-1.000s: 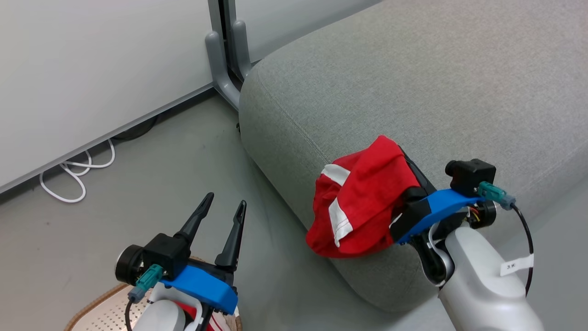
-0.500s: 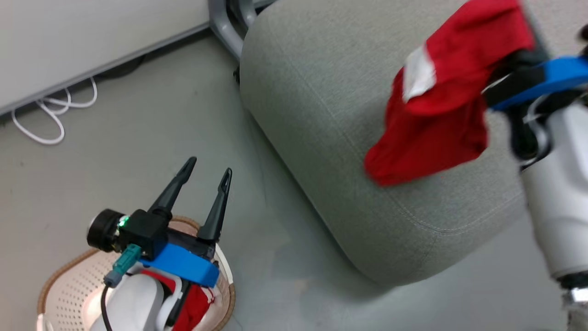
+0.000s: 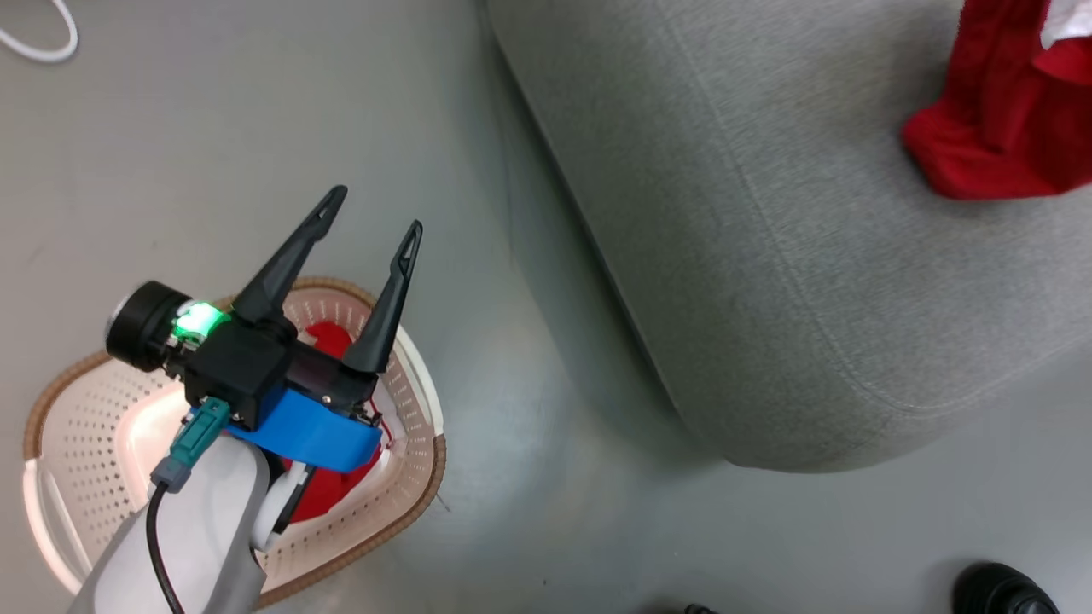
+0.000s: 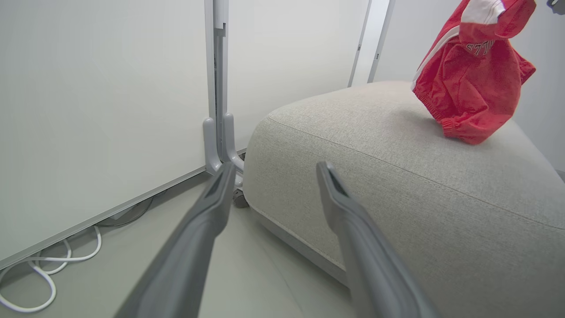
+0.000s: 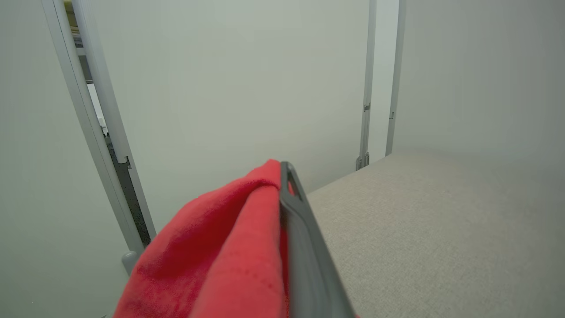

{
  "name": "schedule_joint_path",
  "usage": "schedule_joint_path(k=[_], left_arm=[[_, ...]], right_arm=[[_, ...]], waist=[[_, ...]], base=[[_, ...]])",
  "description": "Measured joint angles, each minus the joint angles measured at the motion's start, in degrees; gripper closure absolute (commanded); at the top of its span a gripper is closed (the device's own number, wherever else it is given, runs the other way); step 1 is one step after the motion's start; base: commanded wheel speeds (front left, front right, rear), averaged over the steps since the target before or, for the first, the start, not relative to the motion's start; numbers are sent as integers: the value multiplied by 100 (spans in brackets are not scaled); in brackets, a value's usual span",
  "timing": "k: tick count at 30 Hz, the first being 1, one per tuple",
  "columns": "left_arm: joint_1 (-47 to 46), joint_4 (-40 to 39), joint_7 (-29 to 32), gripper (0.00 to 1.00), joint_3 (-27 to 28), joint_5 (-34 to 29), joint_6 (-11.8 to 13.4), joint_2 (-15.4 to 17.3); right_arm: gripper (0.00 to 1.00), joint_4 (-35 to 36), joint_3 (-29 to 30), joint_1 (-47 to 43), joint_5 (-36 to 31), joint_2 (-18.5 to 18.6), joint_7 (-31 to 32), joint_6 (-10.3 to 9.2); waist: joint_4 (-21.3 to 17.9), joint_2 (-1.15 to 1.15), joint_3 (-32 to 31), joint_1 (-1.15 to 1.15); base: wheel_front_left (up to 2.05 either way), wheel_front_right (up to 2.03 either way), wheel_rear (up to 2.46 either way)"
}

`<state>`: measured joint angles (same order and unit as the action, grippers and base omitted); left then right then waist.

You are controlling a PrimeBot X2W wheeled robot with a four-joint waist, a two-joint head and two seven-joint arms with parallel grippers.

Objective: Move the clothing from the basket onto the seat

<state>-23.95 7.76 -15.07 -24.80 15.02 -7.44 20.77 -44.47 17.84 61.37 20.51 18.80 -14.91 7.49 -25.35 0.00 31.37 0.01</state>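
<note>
**Head view: one hanging garment [image 3: 998,128] at the seat [image 3: 768,256], the other garment [image 3: 328,490] in the basket [image 3: 422,409]**

The cream perforated basket with its brown rim stands on the grey floor [image 3: 256,128] at the lower left, near the seat's rounded corner but apart from it. The other garment, bright red, lies inside it, largely hidden under the arm. The left gripper [image 3: 375,211] hangs over the basket with its two dark fingers spread wide and nothing between them, their tips past the far rim. A green light glows on its wrist. At the top right the hanging garment shows over the grey cushion, cut off by the picture's edge. A loop of white cable [image 3: 34,47] lies on the floor at the top left, and a dark rounded shape [image 3: 1002,588] sits at the bottom right; what it is cannot be told.

In the left wrist view, the hanging garment, red with a white stripe and pale lettering, droops from above onto the far part of the seat. Its lowest fold is at the cushion's top, and contact cannot be made out. The open fingers frame the seat's near corner, with a grey post foot [image 4: 218,141] and a pale wall panel [image 4: 88,110] behind.

In the right wrist view, the right gripper [image 5: 282,170] is clamped on the red fabric, which bunches over the left side of its fingers. The seat's flat top stretches away at the right.
</note>
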Motion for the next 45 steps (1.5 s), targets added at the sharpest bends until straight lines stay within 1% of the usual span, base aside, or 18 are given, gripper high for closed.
schedule_joint_path(k=[2, 5, 9, 16, 22, 23, 24, 25, 26, 30, 37, 45], left_arm=[[-126, -109, 1, 0, -29, -52, 0, 56], [-210, -178, 0, 0, -58, -98, 0, 89], [-229, -212, 1, 0, -27, -113, 0, 126], [-229, -230, 1, 0, 24, -148, 0, 105], [-228, -190, 1, 0, 25, -148, 0, 3], [-227, -178, 1, 0, 25, -148, 0, -12], [-226, -169, 1, 0, 25, -147, 0, -26], [-224, -163, 1, 0, 26, -147, 0, -42], [-221, -162, 1, 0, 26, -147, 0, -56], [-192, -137, 1, 0, 38, -142, 0, -83], [-100, -86, 1, 0, 77, -127, 0, -148], [49, 43, 0, 0, 142, -41, 0, -381]], right_arm=[[100, -160, 291, -113, -132, -45, -4, 0], [100, -380, 492, -279, -344, -110, -5, 0], [100, -633, 727, -352, -545, -286, -5, 0], [100, -751, 966, -350, -814, -369, -5, 0], [100, -768, 989, -352, -988, -364, -5, 0], [87, -801, 985, -354, -1025, -358, -5, 0], [58, -833, 989, -357, -1051, -356, -5, 0], [6, -853, 995, -359, -1068, -353, -5, 0], [0, -861, 998, -360, -1087, -350, -5, 0], [0, -990, 987, -390, -1116, -348, -5, 0], [0, -1020, 976, -514, -1193, -344, -5, 0], [0, -658, 714, -1031, -1267, -492, -7, 0]], waist=[[101, 0, 270, 0], [201, 0, 489, 0], [315, 0, 671, 0], [417, 0, 705, 0], [468, 0, 595, 0], [475, 0, 571, 0], [480, 0, 547, 0], [484, 0, 522, 0], [487, 0, 500, 0], [491, 0, 415, -1], [486, 0, 264, 0], [567, 0, -75, -1]], base=[[0, 0, 0], [0, 0, 0], [0, 0, 0], [0, 0, 0], [0, 0, 0], [0, 0, 0], [0, 0, 0], [0, 0, 0], [0, 0, 0], [0, 0, 0], [0, 0, 0], [0, 0, 0]])
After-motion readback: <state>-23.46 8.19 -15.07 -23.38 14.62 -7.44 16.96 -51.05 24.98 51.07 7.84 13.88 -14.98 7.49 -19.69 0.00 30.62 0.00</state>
